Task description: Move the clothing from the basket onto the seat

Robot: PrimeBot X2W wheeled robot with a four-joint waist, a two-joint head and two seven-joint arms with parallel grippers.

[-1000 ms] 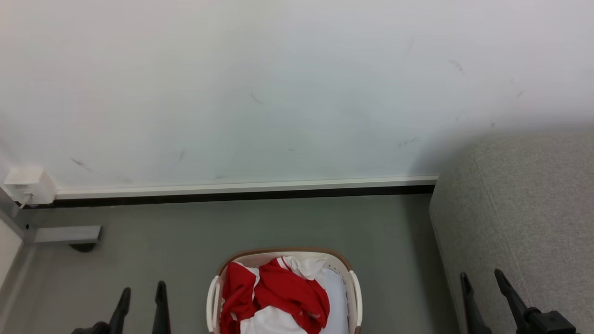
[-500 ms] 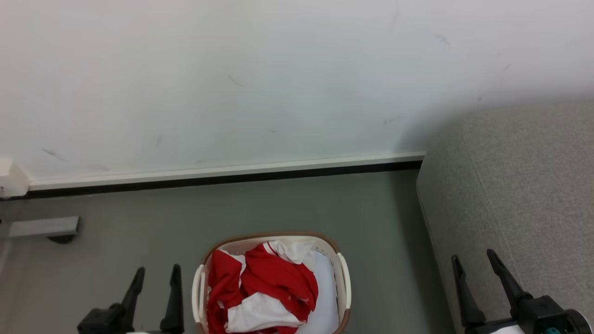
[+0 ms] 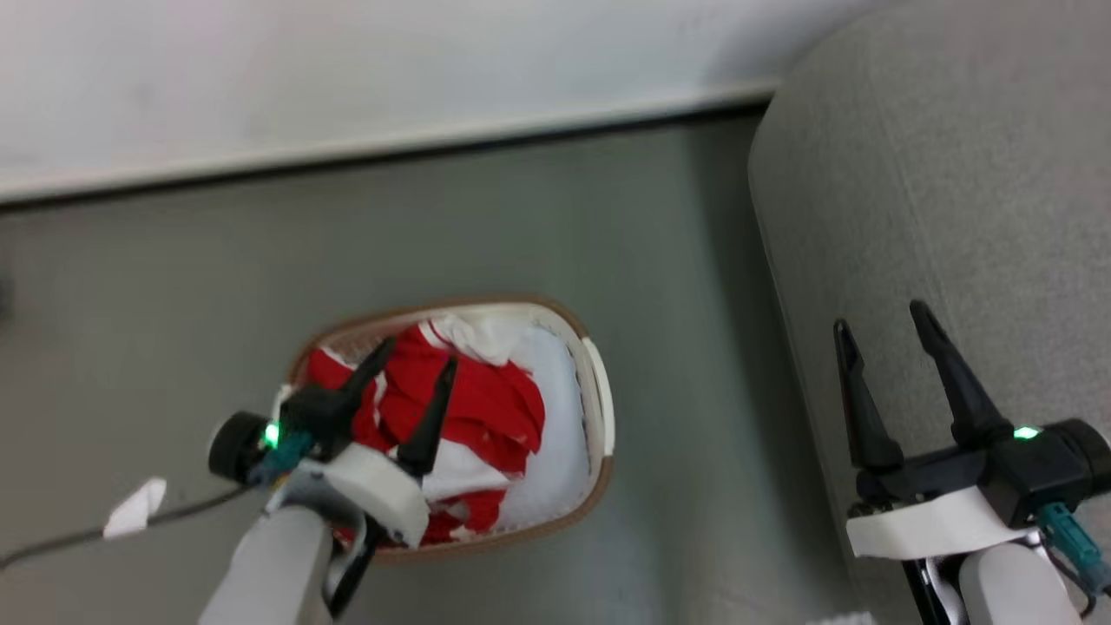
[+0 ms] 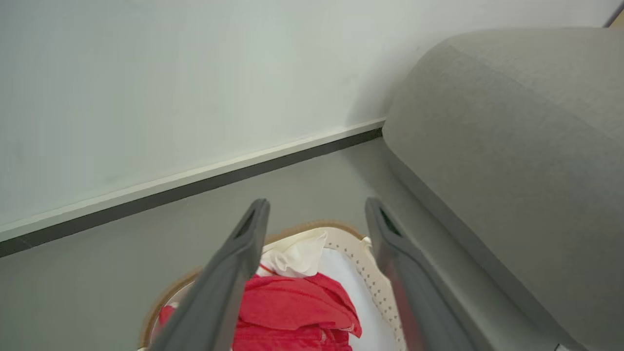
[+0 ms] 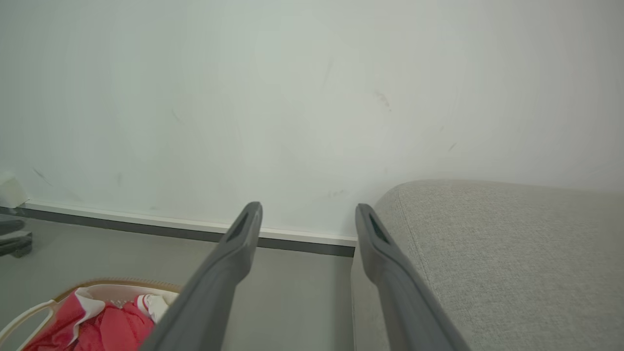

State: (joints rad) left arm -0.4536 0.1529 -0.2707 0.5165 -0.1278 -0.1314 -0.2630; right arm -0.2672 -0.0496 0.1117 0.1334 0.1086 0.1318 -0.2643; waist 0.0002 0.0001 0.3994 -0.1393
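The basket, white plastic with a brown rim, stands on the grey floor left of the seat. Red clothing with white trim lies bunched inside it. My left gripper hangs open over the basket's left half, its fingers above the red fabric and nothing between them. The left wrist view looks past that gripper at the clothing, the basket wall and the seat. My right gripper stands open and empty over the seat's left edge. The right wrist view has the gripper, seat, basket and clothing.
A plain white pad fills the basket's right side. The white wall with its baseboard runs behind the basket and seat. A thin cable with a white tag runs from my left gripper off to the lower left.
The head camera has tilted down, so the whole picture shifted. My left gripper has moved from beside the basket to above the clothing. My right gripper stays at the seat's edge.
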